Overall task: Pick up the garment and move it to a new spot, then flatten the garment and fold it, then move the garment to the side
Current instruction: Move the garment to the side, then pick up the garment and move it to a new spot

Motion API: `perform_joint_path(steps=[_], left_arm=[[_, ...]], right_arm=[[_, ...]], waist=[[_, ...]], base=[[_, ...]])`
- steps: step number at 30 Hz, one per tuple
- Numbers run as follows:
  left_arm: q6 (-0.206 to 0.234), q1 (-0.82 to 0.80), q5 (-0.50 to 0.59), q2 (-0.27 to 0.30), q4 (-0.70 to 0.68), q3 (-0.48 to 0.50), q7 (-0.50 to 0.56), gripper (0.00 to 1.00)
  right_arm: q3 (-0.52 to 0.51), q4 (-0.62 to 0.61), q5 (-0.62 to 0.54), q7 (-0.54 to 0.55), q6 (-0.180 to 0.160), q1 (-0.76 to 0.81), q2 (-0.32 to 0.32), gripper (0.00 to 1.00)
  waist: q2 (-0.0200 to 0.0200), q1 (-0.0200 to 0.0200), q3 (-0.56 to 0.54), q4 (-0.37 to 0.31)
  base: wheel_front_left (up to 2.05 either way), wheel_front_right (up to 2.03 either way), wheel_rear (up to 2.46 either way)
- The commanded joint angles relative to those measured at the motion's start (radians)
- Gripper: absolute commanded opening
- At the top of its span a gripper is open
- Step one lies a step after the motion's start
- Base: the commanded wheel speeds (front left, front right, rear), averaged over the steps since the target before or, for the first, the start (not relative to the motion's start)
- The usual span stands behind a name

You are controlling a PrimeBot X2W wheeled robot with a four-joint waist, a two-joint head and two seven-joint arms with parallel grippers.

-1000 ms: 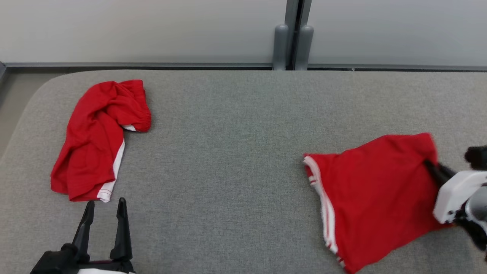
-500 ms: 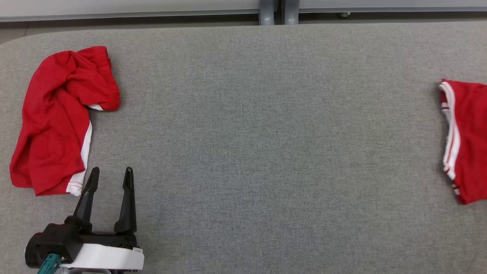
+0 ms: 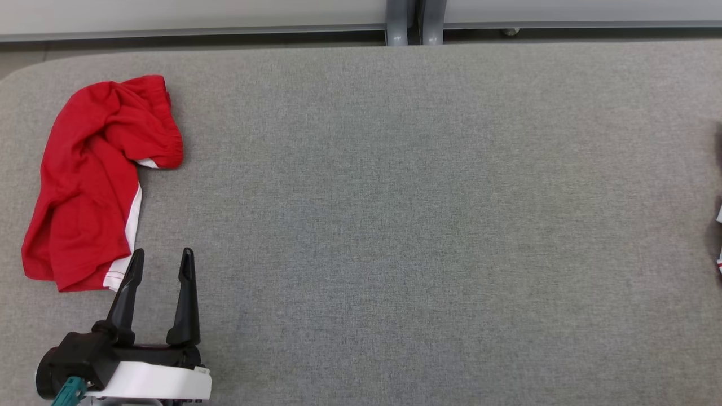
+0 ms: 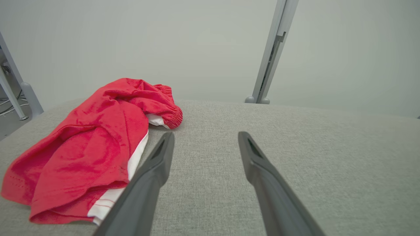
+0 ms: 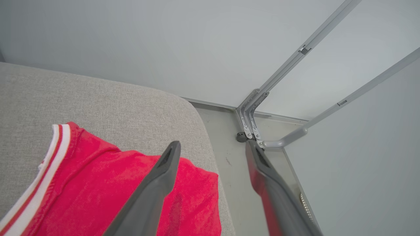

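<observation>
A folded red garment (image 5: pixel 98 183) with white stripes lies flat at the rounded right corner of the grey table (image 5: pixel 98 98). My right gripper (image 5: pixel 213 144) hovers over its edge, open, with nothing between the fingers. A second red garment (image 3: pixel 96 186), crumpled with white trim, lies at the table's far left; in the left wrist view this crumpled garment (image 4: pixel 88 147) sits just left of the fingers. My left gripper (image 3: pixel 162 254) stands open and empty just beside its near corner. The left gripper (image 4: pixel 206 134) points across bare table.
The grey padded table (image 3: pixel 395 197) stretches wide between the two garments. Grey metal posts (image 3: pixel 414 22) and pale wall panels stand behind its far edge. Past the right corner the floor (image 5: pixel 229 157) drops away beside a frame bracket (image 5: pixel 252 118).
The head camera has shifted. The folded garment was dragged right, out of the head view. My right gripper has opened and let go of it. The left gripper has stayed open.
</observation>
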Motion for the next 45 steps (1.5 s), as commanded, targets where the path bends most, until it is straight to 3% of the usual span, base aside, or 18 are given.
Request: perform_joint_path(steps=[1,7,8,12,16,23,31,45], left_arm=[[-0.002,0.0,-0.005,0.004,0.001,0.008,0.0,1.0],[0.008,0.041,-0.032,0.004,0.005,0.036,0.0,1.0],[0.008,0.041,-0.032,0.004,0.005,0.036,0.0,1.0],[0.026,0.076,-0.054,0.004,0.006,0.032,0.0,1.0],[0.043,0.103,-0.062,0.004,0.001,0.028,0.0,1.0],[0.05,0.147,-0.055,0.004,0.012,0.048,0.0,1.0],[0.032,0.174,-0.022,0.004,0.047,0.025,0.0,1.0],[0.005,0.153,-0.02,0.004,0.065,-0.012,0.0,1.0]], right_arm=[[-0.026,-0.03,-0.021,-0.044,-0.001,0.017,0.02,1.0],[-0.093,-0.193,-0.09,-0.229,-0.001,0.121,0.204,1.0],[-0.093,-0.193,-0.09,-0.229,-0.001,0.121,0.204,1.0],[-0.063,-0.352,-0.083,-0.264,-0.001,0.251,0.35,1.0],[-0.012,-0.52,-0.065,-0.271,-0.001,0.4,0.447,1.0],[0.093,-0.731,-0.061,-0.27,-0.001,0.667,0.557,1.0],[0.077,-0.75,-0.047,-0.271,-0.001,0.824,0.627,1.0],[0.074,-0.735,-0.011,-0.271,-0.001,0.828,0.64,1.0]], waist=[[0.0,0.0,-0.014,-0.005],[0.0,0.0,-0.113,-0.028],[0.0,0.0,-0.113,-0.028],[0.0,0.0,-0.186,-0.038],[0.0,0.0,-0.241,-0.037],[0.0,0.0,-0.306,-0.02],[0.0,0.0,-0.328,-0.006],[0.0,0.0,-0.328,-0.008]], base=[[0.0,0.0,0.0],[0.0,0.0,0.0],[0.0,0.0,0.0],[0.0,0.0,0.0],[0.0,0.0,0.0],[0.0,0.0,0.0],[0.0,0.0,0.0],[0.0,0.0,0.0]])
